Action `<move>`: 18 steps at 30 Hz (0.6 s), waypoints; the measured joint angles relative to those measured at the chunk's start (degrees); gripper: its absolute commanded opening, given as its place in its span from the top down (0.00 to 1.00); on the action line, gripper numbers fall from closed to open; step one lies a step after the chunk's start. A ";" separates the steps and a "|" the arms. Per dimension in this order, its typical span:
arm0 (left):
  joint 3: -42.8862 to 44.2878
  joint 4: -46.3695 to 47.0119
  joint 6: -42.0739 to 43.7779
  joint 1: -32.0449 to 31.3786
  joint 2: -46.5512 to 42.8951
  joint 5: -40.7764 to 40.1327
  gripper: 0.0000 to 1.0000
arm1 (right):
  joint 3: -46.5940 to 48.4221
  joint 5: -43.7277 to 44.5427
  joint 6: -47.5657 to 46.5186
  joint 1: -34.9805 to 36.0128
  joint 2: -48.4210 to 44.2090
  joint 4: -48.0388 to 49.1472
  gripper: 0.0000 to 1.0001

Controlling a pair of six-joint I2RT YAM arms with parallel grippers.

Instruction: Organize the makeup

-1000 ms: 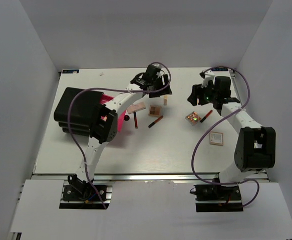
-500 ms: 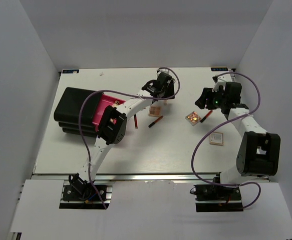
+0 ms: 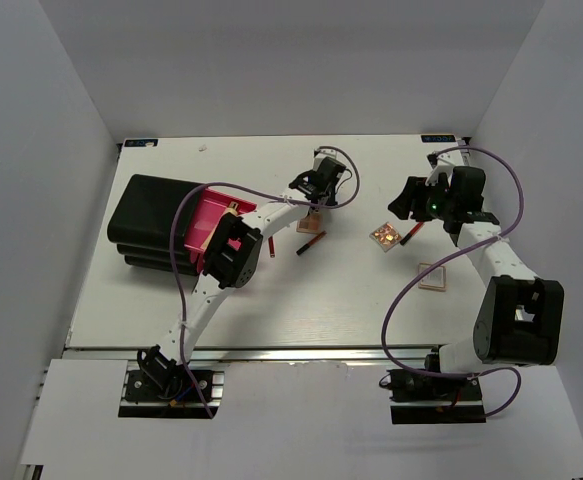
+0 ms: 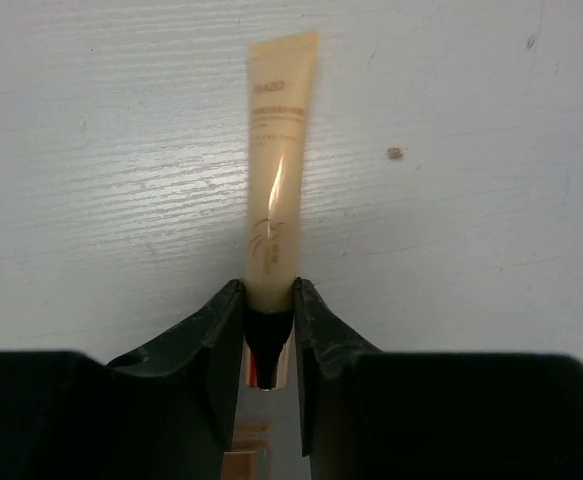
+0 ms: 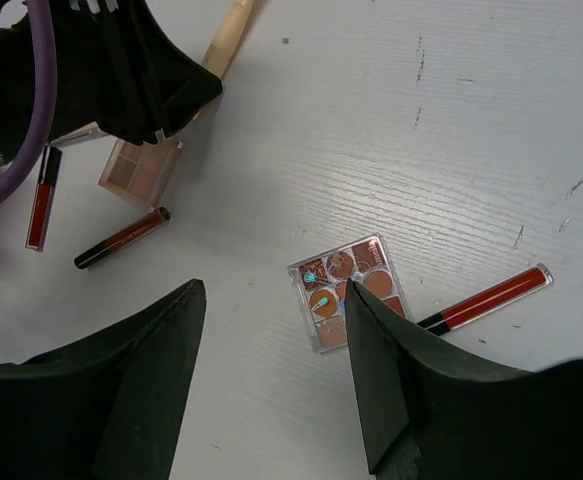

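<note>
A beige tube (image 4: 276, 170) lies on the white table, and my left gripper (image 4: 268, 300) is shut on it at its black cap end. From above, that gripper (image 3: 314, 193) sits at the back centre, just beyond a tan palette (image 3: 309, 222) and a red-and-black stick (image 3: 311, 243). My right gripper (image 5: 271, 310) hangs open above the table with nothing in it. A coppery palette (image 5: 349, 292) lies just past its right finger. Another red stick (image 5: 491, 298) lies right of that palette. A pale palette (image 3: 432, 276) lies nearer the right arm.
A big black box (image 3: 151, 220) with an open pink drawer (image 3: 203, 222) stands at the left. A third red stick (image 3: 270, 245) lies beside the drawer. White walls close in the table on three sides.
My left gripper has moved right over the beige tube and closed on it. The right arm swung a little to the right, then held still with its jaws unchanged.
</note>
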 measured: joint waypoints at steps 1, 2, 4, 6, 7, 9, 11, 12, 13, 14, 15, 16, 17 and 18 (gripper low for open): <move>-0.17 0.07 0.22 -0.04 0.00 -0.13 0.73 | -0.20 -0.02 0.11 0.00 0.00 -0.04 0.37; -0.39 0.31 0.68 -0.09 0.00 -0.35 0.82 | -0.37 -0.02 0.22 -0.02 0.00 0.00 0.37; -1.36 1.44 1.75 -0.24 -0.28 -0.76 0.90 | -0.72 -0.02 0.35 0.00 0.00 -0.02 0.37; -3.08 3.17 2.54 -0.42 -0.87 -1.16 0.94 | -0.83 -0.17 0.42 -0.02 0.00 -0.11 0.37; -4.02 3.91 2.82 -0.44 -1.36 -1.20 0.95 | -0.83 -0.28 0.44 -0.02 0.00 -0.07 0.37; -5.33 4.72 3.56 -0.46 -2.19 -1.14 1.00 | -0.83 -0.57 0.42 -0.02 -0.11 -0.09 0.38; -5.35 4.76 4.15 -0.46 -2.29 -0.79 1.00 | -0.83 -0.83 0.35 -0.02 -0.22 -0.09 0.38; -5.33 4.74 4.33 -0.42 -2.38 -0.48 1.00 | -0.83 -0.85 0.26 -0.02 -0.28 -0.13 0.38; -5.33 4.74 4.37 -0.33 -2.60 0.20 1.00 | -0.83 -0.87 0.20 -0.02 -0.35 -0.13 0.38; -5.33 4.63 4.20 -0.17 -2.95 1.01 1.00 | -0.83 -0.87 0.13 -0.02 -0.44 -0.13 0.38; -5.38 4.59 3.89 0.09 -3.56 1.95 1.00 | -0.83 -0.90 0.02 -0.02 -0.52 -0.13 0.38; -6.14 4.98 3.37 0.28 -4.70 3.04 1.00 | -0.85 -0.92 -0.02 -0.02 -0.61 -0.13 0.38; -7.48 5.09 2.69 0.44 -6.60 4.07 1.00 | -0.85 -1.01 -0.02 -0.02 -0.66 -0.11 0.38; -9.81 5.03 1.86 0.74 -9.33 5.38 1.00 | -0.87 -1.07 -0.02 -0.02 -0.74 -0.11 0.38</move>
